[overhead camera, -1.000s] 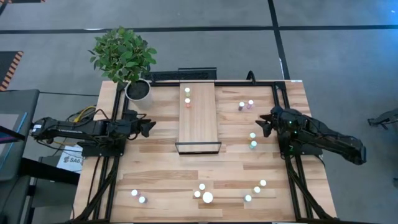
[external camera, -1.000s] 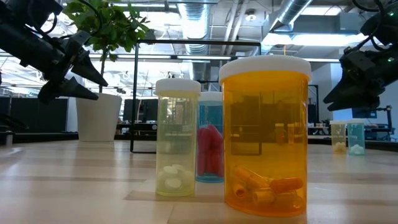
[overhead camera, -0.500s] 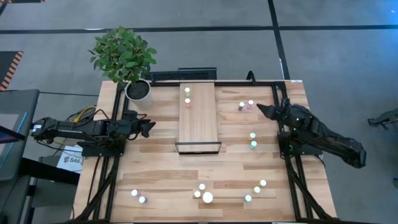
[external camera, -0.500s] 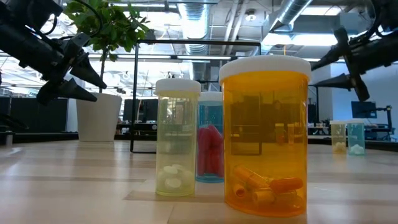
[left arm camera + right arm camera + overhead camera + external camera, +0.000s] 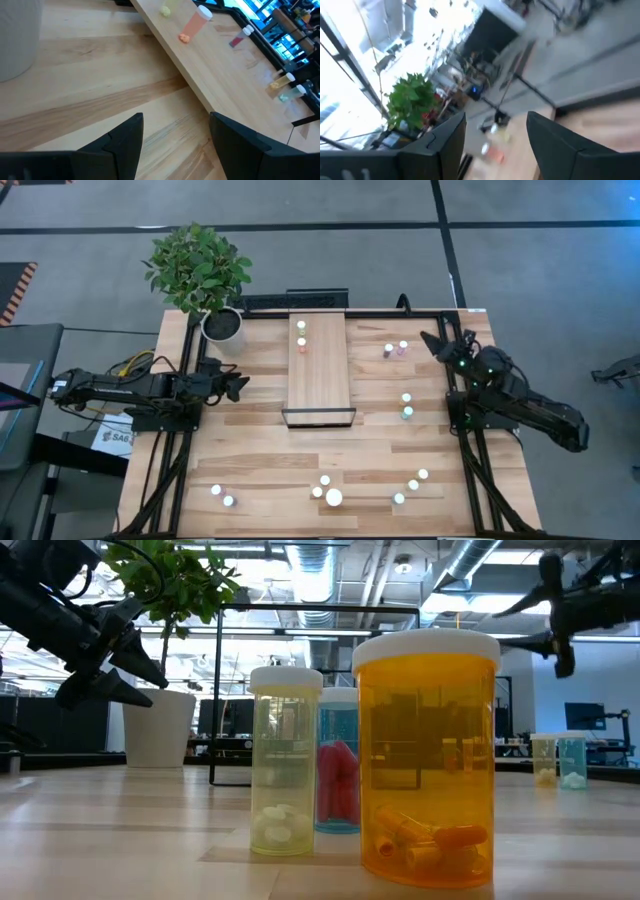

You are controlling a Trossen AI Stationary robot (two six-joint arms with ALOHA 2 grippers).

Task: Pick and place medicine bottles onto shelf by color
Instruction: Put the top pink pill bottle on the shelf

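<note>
The shelf lies at the table's middle, its dark frame at the near end. Two bottles, yellowish and orange, stand on its far end. Two pink bottles, a yellow one and a teal one stand right of it. Several more stand along the near edge, among them the big orange one. My left gripper is open and empty left of the shelf, which crosses the upper right of its wrist view. My right gripper is open and empty, raised at the far right, beyond the pink bottles.
A potted plant in a white pot stands at the far left corner. A dark metal frame runs along the table's sides and far edge. Bare wood lies between the shelf and the near row of bottles.
My right gripper has swung from beside the yellow and teal bottles toward the table's far edge, risen and tipped upward; its wrist view now looks across the table into the room. It stays open. No bottle has moved.
</note>
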